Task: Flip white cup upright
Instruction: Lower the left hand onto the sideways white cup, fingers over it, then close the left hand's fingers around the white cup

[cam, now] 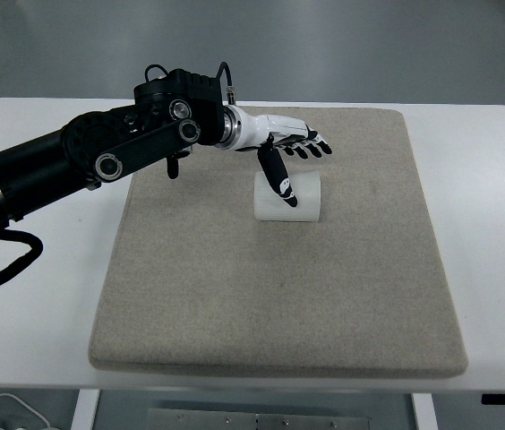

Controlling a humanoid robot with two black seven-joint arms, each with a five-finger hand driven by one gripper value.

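The left hand (290, 152), fingers spread and holding nothing, hovers over the white cup (288, 198) lying sideways on a beige mat (235, 305), likely about to close around it.

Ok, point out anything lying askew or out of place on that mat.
Only the cup: it lies on its side on the mat instead of standing. The left hand is open over it, thumb down against it. Nothing spilled or damaged.

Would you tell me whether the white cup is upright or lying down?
Lying down: the white cup shows its long side on the beige mat, beneath the left hand.
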